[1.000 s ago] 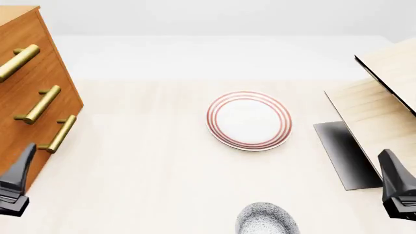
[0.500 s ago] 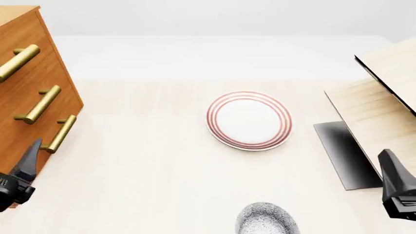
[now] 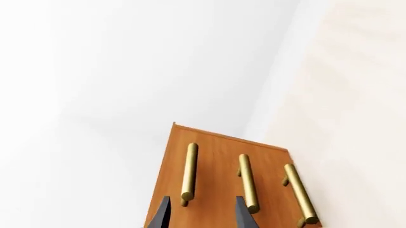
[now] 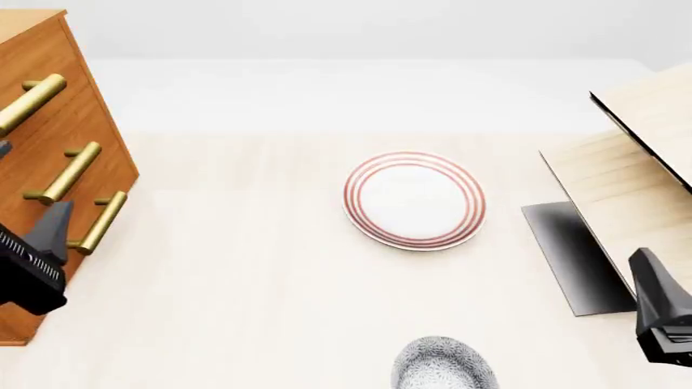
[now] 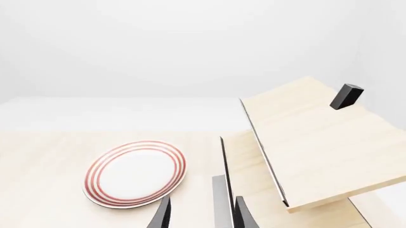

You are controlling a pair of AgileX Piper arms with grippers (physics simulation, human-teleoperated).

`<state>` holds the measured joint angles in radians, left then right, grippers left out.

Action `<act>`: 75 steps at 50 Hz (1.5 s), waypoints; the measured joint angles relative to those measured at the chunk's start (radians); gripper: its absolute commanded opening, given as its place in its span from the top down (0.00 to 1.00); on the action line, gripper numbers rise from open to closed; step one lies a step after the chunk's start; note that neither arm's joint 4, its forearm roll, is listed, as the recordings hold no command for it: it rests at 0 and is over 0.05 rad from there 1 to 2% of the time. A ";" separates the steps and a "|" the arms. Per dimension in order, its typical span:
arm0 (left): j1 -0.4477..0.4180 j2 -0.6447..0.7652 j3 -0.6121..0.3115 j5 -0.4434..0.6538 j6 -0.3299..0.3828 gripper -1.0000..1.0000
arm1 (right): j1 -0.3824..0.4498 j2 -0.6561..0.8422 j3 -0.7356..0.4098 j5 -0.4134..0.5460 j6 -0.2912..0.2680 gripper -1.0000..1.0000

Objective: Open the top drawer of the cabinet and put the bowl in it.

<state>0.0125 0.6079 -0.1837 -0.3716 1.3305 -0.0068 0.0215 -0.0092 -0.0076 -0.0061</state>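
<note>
Speckled bowl (image 4: 443,365) sits at the table's (image 4: 249,292) near edge (partly cropped).

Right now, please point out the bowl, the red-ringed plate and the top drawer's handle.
bowl (image 4: 443,365), front view, speckled outer wall.
red-ringed plate (image 4: 414,198), front view, white centre.
top drawer's handle (image 4: 29,102), front view, middle of the brass bar.

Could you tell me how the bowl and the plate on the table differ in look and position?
The bowl is covered in fine grey-black speckles; the plate is plain white with red rings round its rim. The bowl sits at the near edge of the front view, partly cut off; the plate lies farther out, mid-table and fully visible. The bowl looks deeper, the plate flat. Both are round and stand apart from both grippers.
</note>
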 measured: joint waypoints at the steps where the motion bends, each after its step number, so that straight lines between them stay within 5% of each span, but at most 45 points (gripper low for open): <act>1: 0.000 0.011 -0.001 -0.012 0.010 0.00 | 0.000 0.000 0.000 0.000 0.000 0.00; 26: 0.044 0.208 -0.059 -0.182 0.156 0.00 | 0.000 0.000 0.000 0.000 0.000 0.00; 75: 0.108 0.459 -0.218 -0.272 0.083 0.00 | 0.000 0.000 0.000 0.000 0.000 0.00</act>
<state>0.1201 1.0667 -0.4017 -0.6434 1.4135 -0.0068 0.0216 -0.0092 -0.0076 -0.0062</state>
